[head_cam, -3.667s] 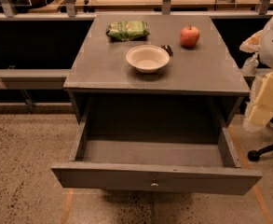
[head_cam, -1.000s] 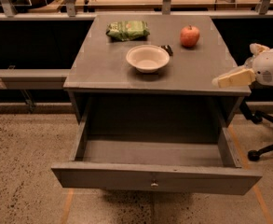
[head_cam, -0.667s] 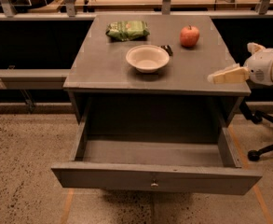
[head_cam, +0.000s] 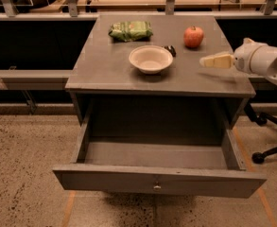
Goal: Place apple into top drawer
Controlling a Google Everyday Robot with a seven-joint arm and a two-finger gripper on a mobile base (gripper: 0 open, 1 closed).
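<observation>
Nearest the camera, the top drawer [head_cam: 105,181] stands pulled well out below and in front of the cream bowl [head_cam: 151,59]. Its interior is bare and its knob faces the viewer.

Farther back, level with the bowl and well to its right, the gripper [head_cam: 213,61] hovers over the right edge of the cabinet top [head_cam: 100,70]. Its pale tip points left, toward the bowl. Seen side-on, it does not show whether it is open or closed, and it holds nothing.

A small dark object [head_cam: 170,50] lies just behind and to the right of the bowl.

Beyond the bowl and to its right sits the apple [head_cam: 194,37], resting on the cabinet top and well apart from the gripper. From the gripper's tip the apple lies farther back and slightly to the left, so the reach probably has to go away from the camera rather than sideways. The apple is round and has no long axis to line up with. It appears to sit upright with its stem end up, so any approach direction should do.

Farthest back, behind and left of the bowl, lies a green packet [head_cam: 131,30].
</observation>
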